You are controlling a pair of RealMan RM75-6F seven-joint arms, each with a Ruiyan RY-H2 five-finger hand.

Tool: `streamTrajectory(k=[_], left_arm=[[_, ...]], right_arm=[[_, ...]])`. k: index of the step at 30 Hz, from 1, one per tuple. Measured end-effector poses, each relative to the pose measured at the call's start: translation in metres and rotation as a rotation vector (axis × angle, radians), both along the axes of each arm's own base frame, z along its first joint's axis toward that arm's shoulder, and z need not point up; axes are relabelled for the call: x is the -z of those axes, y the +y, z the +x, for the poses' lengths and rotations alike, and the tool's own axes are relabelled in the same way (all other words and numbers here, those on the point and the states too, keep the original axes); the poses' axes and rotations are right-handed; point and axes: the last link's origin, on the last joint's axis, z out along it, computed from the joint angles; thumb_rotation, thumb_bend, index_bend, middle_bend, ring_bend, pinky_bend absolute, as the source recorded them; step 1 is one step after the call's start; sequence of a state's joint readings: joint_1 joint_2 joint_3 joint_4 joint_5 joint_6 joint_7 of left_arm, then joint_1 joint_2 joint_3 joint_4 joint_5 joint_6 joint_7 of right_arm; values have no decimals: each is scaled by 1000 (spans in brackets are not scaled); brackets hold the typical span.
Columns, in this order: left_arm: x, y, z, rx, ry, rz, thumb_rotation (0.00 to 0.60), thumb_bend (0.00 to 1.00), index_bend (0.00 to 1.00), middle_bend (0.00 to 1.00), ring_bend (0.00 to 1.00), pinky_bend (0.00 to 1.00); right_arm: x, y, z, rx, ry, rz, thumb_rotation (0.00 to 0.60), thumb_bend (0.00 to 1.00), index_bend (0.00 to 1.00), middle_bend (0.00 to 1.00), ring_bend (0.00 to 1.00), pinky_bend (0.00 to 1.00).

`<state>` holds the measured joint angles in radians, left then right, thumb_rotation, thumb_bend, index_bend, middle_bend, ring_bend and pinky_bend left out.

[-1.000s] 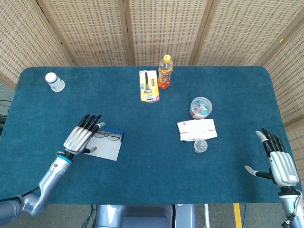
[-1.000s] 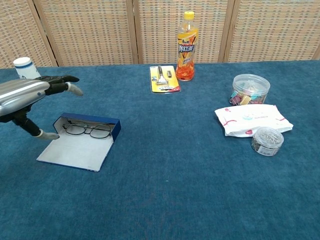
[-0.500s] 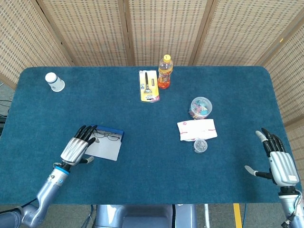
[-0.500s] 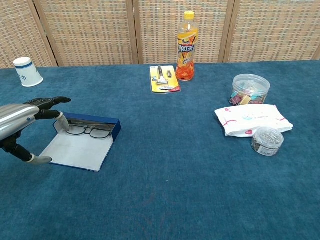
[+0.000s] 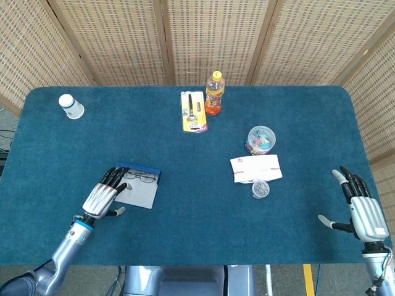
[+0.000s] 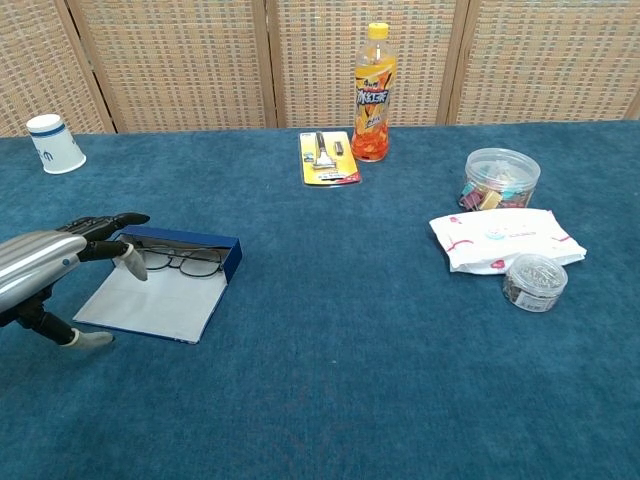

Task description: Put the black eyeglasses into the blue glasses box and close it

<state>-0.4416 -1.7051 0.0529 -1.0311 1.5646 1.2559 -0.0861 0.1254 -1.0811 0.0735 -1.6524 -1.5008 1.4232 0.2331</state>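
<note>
Black thin-rimmed eyeglasses [image 6: 178, 262] sit inside the tray of the open blue rectangular glasses box [image 6: 226, 259], left-front area of the dark blue carpeted table [image 5: 185, 209]. Box lid [image 6: 150, 305] lies flat toward the near edge, grey lining up, not closed.

Left hand [image 5: 103, 196] is low at the box's left end, fingers extended and slightly spread, holding nothing. In the chest view its fingertips [image 6: 128, 219] reach over the box's left end and the thumb points down beside the lid's near-left corner (can't tell whether anything actually touches the box).

Right hand [image 5: 361, 206] is at the table's right near edge, well apart from everything, fingers spread with the thumb out, empty. Head view only.

Other items:
- white paper cup [image 6: 55, 143] upside down, far left
- orange drink bottle with yellow cap [image 6: 372, 94] upright at far centre
- yellow blister pack [image 6: 328, 158] with a metal tool, just left of the bottle
- clear round tub of coloured bits [image 6: 499, 179], right side
- white soft wipes packet [image 6: 505, 238] just in front of the tub
- small clear jar [image 6: 534, 281] touching the packet's near edge
</note>
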Motion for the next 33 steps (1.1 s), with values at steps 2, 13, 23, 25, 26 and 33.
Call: streamTrajectory(k=[2,13,23,25,26,33], left_arm=[[1,1,-1,-2,4,3,600,169,350,0,0,0],[6,7,-4,-12,13,15,600,169,349,0,0,0],[10,10,-6,-19,39,9,600,249,349,0,0,0],[11,10,-6,-22,44,4,600,269,350,0,0,0],[12,10,-7,-22,47,2,600,284,350,0,0,0],[10,14,-6,-21,48,0,600,405,357,0,0,0]], right_arm=[[0,0,0,0,-1,0,600,0,0,0,0,0],[0,0,0,1,-1,1,600,0,0,0,0,0],[0,0,0,1,-2,1,600,0,0,0,0,0],[0,0,0,0,-1,1,600,0,0,0,0,0],[0,0,0,0,-2,1,600,0,0,0,0,0],[0,0,0,0,-4,0,600,0,0,0,0,0]])
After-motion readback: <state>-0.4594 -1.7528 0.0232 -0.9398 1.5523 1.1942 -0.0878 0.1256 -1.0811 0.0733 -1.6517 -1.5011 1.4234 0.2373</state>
